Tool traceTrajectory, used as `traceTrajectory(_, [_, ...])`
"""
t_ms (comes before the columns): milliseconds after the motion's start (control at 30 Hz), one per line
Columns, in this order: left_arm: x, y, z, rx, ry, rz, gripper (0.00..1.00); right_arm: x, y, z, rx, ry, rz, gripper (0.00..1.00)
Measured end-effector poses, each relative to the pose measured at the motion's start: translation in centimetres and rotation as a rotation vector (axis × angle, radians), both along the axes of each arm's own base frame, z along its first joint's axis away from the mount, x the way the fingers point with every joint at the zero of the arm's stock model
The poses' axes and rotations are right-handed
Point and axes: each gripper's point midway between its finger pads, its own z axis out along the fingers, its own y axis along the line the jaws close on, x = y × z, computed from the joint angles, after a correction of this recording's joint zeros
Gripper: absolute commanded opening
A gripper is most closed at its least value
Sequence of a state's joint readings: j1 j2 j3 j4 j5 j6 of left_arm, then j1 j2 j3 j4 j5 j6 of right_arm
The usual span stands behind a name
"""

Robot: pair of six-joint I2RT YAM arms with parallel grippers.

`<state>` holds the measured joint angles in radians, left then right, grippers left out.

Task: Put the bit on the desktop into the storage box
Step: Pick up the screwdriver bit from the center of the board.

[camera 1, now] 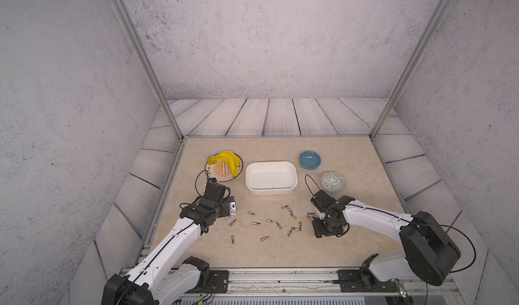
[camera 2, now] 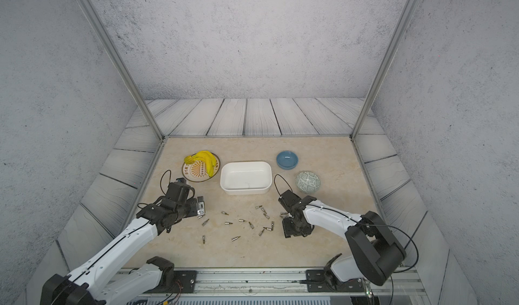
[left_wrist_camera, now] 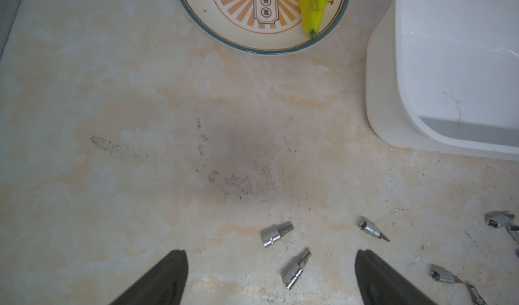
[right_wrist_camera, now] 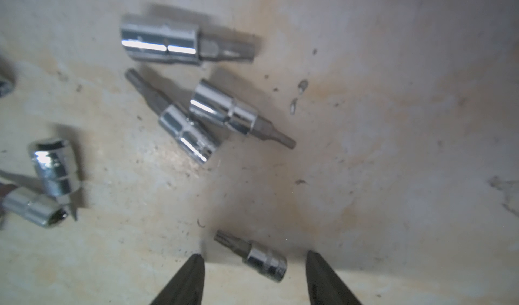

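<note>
Stubby glossy chrome socket bit, dull grey tip, lies untouched between the right gripper's half-open jaws; left gripper spread wide, empty.

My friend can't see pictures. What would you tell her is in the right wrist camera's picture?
The two dark fingertips of the right gripper stand apart on either side of one small shiny bit lying on the beige desktop. More silver bits lie scattered beyond it, slightly blurred.
</note>
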<state>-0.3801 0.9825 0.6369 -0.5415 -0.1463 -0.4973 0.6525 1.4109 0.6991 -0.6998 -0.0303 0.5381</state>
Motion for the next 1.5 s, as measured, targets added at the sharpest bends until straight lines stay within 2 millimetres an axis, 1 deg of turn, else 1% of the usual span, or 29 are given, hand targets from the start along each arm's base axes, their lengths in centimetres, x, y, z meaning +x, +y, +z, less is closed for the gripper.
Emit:
traceTrajectory(100, [-0.01, 0.0, -0.01, 0.0, 0.0, 0.0, 0.99, 0.06, -0.1, -0.01, -0.006, -0.003, 0.001, 0.6])
traceTrajectory(200, [-0.01, 0.0, -0.01, 0.0, 0.0, 0.0, 0.99, 0.01, -0.14, -0.11, -0.01, 0.0, 0.009, 0.56])
traceTrajectory(400, [-0.02, 0.01, -0.03, 0.0, 0.001, 0.0, 0.99, -0.07, -0.05, -0.12, -0.012, 0.0, 0.023, 0.55])
traceTrajectory(1067, [-0.21, -0.04, -0.31, 0.003, 0.007, -0.005, 0.99, -0.01, 0.1, -0.26, -0.048, 0.011, 0.059, 0.42])
traceTrajectory(1233, [-0.35, -0.1, -0.51, 0.005, 0.012, -0.009, 0.99, -0.01, 0.27, -0.26, -0.05, 0.012, 0.065, 0.38])
traceTrajectory(1400, [-0.46, -0.07, -0.69, 0.007, 0.017, -0.009, 0.99, 0.05, 0.44, -0.27, -0.052, 0.013, 0.07, 0.29])
traceTrajectory(1500, [-0.46, -0.08, -0.69, 0.007, 0.017, -0.009, 0.99, 0.1, 0.5, -0.26, -0.053, 0.014, 0.073, 0.29])
